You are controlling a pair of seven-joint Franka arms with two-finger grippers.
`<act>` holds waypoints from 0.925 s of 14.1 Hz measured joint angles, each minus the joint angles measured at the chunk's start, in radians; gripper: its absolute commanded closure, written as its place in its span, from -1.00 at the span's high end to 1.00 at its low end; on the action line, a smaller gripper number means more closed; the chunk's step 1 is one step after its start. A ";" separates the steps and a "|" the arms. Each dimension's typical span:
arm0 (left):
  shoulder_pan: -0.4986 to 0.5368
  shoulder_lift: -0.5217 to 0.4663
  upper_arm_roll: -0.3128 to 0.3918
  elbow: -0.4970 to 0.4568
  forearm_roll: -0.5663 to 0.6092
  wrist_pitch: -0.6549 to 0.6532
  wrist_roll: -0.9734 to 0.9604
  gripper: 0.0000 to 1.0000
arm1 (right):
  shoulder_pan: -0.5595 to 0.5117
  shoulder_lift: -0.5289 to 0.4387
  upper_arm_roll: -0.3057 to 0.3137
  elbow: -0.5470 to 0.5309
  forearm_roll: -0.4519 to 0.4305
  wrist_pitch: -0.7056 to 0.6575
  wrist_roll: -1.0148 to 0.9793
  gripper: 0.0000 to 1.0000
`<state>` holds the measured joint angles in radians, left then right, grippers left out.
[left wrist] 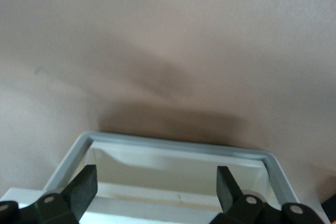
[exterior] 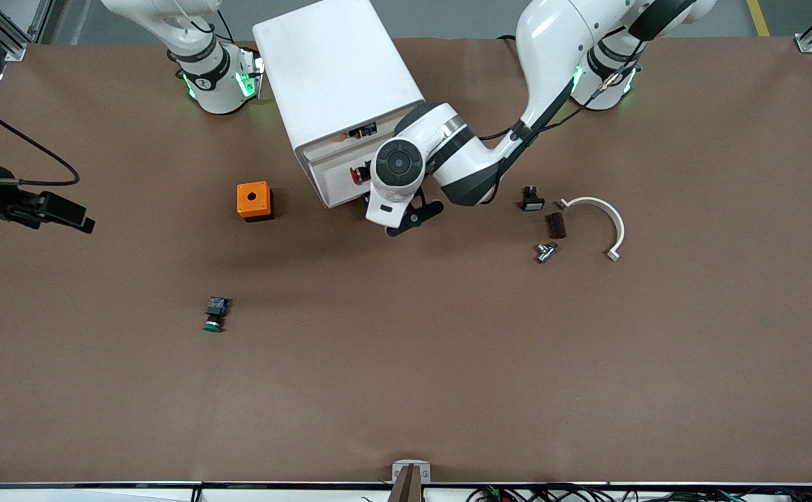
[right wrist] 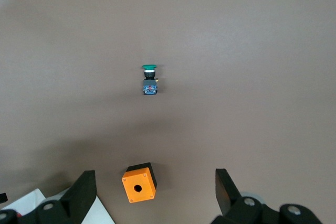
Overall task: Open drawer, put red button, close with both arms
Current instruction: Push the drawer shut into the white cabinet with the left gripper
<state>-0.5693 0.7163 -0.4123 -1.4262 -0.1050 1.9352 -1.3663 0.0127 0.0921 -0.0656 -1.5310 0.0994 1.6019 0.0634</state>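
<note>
The white cabinet [exterior: 336, 73] stands near the robots' bases. Its second drawer [exterior: 329, 183] is pulled out a little, and the red button [exterior: 358, 174] lies in it. My left gripper [exterior: 406, 215] hovers at the drawer's front, open and empty. In the left wrist view its fingers [left wrist: 84, 187] straddle the tray's grey rim [left wrist: 178, 145]; the button is hidden there. My right gripper [exterior: 57, 210] is raised high toward the right arm's end of the table, open and empty. In the right wrist view [right wrist: 155, 181] it looks down on the table.
An orange box [exterior: 254, 201] [right wrist: 139, 183] sits beside the cabinet. A green-capped button [exterior: 215, 315] [right wrist: 149, 80] lies nearer the front camera. A black switch [exterior: 531, 199], brown piece [exterior: 554, 224], metal fitting [exterior: 546, 251] and white curved clamp [exterior: 601, 219] lie toward the left arm's end.
</note>
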 measured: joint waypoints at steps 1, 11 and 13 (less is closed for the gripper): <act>-0.003 0.000 0.000 -0.003 -0.018 -0.001 -0.008 1.00 | 0.000 -0.013 0.001 0.000 -0.001 -0.007 -0.003 1.00; -0.020 0.004 0.000 -0.039 -0.204 -0.002 -0.011 1.00 | 0.000 -0.119 0.017 -0.033 -0.042 -0.071 0.008 1.00; -0.020 0.004 0.000 -0.040 -0.206 -0.001 -0.011 1.00 | 0.000 -0.124 0.017 -0.036 -0.049 -0.077 0.008 1.00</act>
<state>-0.5896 0.7206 -0.4125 -1.4658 -0.3108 1.9337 -1.3772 0.0127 -0.0314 -0.0482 -1.5669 0.0507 1.5249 0.0716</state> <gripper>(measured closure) 0.000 0.000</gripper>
